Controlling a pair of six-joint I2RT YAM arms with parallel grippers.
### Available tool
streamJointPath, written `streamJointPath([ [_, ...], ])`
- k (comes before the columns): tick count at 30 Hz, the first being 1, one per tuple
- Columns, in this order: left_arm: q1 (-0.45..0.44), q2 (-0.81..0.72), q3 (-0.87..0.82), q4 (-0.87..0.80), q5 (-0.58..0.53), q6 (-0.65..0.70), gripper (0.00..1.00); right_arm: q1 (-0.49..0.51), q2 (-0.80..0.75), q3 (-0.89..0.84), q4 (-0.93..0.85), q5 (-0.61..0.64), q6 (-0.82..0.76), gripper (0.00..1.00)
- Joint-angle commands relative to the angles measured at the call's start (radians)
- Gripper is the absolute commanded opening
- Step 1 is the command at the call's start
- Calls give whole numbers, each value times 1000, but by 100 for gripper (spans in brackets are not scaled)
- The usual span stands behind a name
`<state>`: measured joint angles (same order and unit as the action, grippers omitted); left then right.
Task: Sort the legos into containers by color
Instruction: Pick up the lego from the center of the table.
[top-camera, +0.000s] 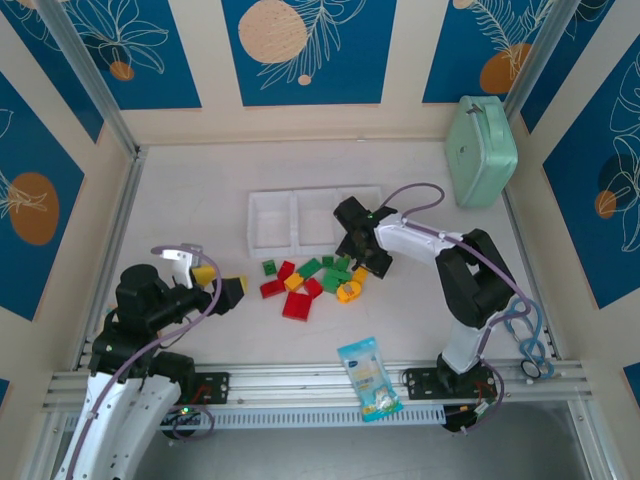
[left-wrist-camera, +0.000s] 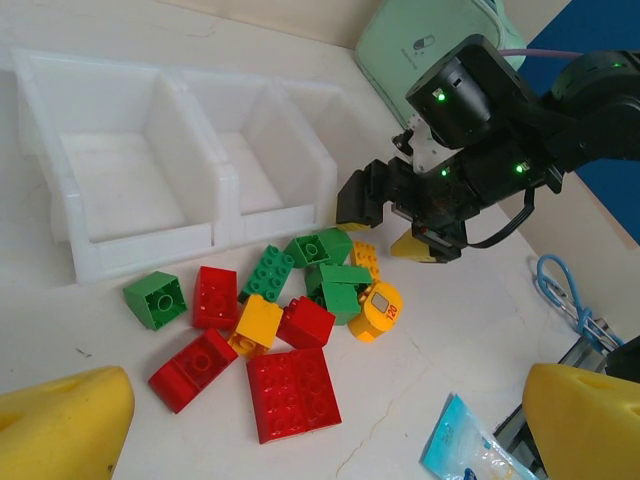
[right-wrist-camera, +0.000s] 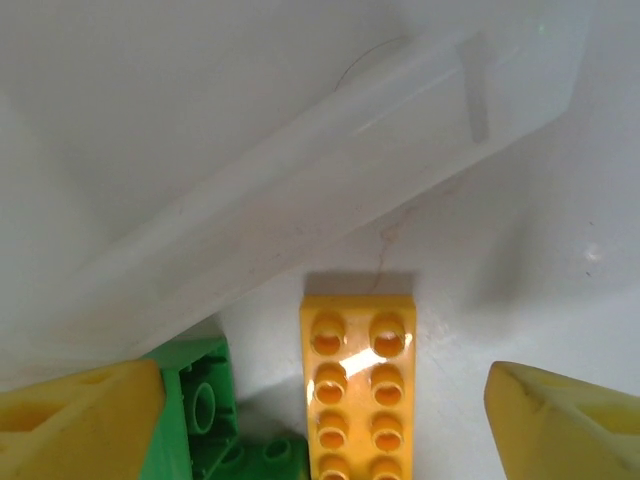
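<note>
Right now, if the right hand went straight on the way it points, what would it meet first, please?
Most likely the yellow brick, which lies between the open fingers of the right hand. The wall of the white bin stands just beyond the brick's far end, though depth is hard to judge here.

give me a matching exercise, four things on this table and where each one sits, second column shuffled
Things
1. bins
2. mint case
3. snack packet
4. red plate

Places
a. far right corner
b. near side of the lego pile
c. near edge, apart from the pile
d. just beyond the pile

Pairs: 1-d, 2-a, 3-c, 4-b
</note>
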<state>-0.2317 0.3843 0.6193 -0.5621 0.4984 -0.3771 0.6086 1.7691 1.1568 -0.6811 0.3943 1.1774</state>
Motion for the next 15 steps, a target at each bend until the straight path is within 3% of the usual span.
streamJointPath([
  [1, -9, -7, -7, 16, 26, 5, 99, -4, -6, -98, -7, 31, 46, 82],
  [8, -11, -5, -6, 17, 25, 4, 99, -6, -77, -183, 41, 30, 46, 77],
  [15, -11, -5, -7, 16, 22, 3, 99, 11, -34, -171, 52, 9, 28, 76],
])
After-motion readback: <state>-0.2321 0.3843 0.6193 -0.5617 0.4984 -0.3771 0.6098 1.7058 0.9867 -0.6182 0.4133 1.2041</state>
